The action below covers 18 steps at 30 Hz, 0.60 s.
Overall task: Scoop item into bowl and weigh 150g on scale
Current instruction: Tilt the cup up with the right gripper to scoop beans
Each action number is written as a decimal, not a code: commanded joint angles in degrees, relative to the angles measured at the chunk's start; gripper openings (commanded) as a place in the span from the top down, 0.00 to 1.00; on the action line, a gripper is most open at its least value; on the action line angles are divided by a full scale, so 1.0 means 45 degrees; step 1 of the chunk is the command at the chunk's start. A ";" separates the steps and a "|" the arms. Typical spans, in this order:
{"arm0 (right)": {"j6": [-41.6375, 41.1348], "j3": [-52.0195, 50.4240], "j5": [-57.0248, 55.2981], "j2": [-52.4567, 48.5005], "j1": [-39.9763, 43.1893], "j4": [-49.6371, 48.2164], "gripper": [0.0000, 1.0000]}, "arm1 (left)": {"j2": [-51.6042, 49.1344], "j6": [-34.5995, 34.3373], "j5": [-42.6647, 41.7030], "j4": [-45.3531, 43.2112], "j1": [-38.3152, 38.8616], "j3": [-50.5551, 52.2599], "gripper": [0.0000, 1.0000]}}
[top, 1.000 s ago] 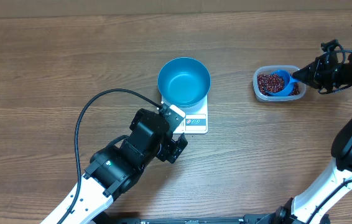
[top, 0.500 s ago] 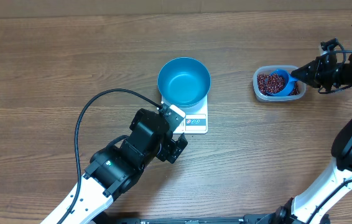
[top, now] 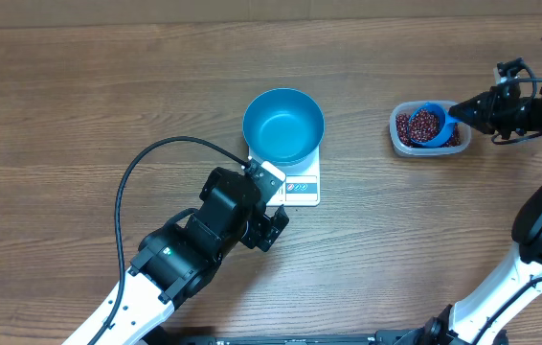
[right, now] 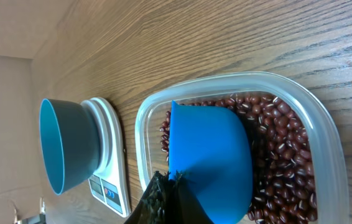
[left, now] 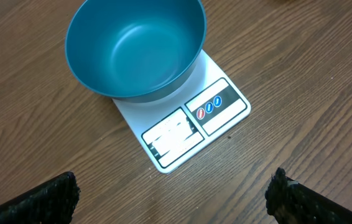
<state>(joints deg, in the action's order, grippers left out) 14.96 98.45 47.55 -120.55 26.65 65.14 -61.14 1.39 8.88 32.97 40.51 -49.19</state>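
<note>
The right hand point(top: 458, 114), clamped on the small blue plastic scoop point(top: 427, 124), has nudged it through the dark red-brown beans point(right: 282, 155) in the clear plastic tub point(right: 325, 118) near the worktop's right edge. The scoop looks loaded and ready to lift. The deep blue bowl point(top: 283, 125) sits empty on the white square scale point(top: 302, 185) mid-worktop, and the left hand point(left: 173, 199) hovers beside it, fingers apart

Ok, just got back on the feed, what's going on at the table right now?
The right hand is shut on the handle of a small blue plastic scoop, which is at the clear plastic tub of dark red-brown beans and has beans in it. The round bright blue bowl sits empty on the small white square scale. The left hand hovers open in front of the scale, holding nothing. No beans have reached the bowl yet.
</note>
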 commanded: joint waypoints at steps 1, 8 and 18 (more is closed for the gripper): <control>0.0121 0.0015 0.0627 -0.0102 0.0253 0.0015 0.96 | -0.0058 -0.0165 0.0155 -0.0039 -0.0019 0.0068 0.00; 0.0126 0.0015 0.0991 -0.0102 0.0554 0.0180 0.96 | -0.0058 -0.0165 0.0155 -0.0039 -0.0019 0.0068 0.01; 0.0121 0.0015 0.1826 -0.0102 0.0690 0.0267 0.96 | -0.0058 -0.0165 0.0155 -0.0039 -0.0019 0.0068 0.00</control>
<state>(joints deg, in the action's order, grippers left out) 15.05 98.45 51.83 -120.62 29.58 66.43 -61.14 1.39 8.88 32.97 40.51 -49.19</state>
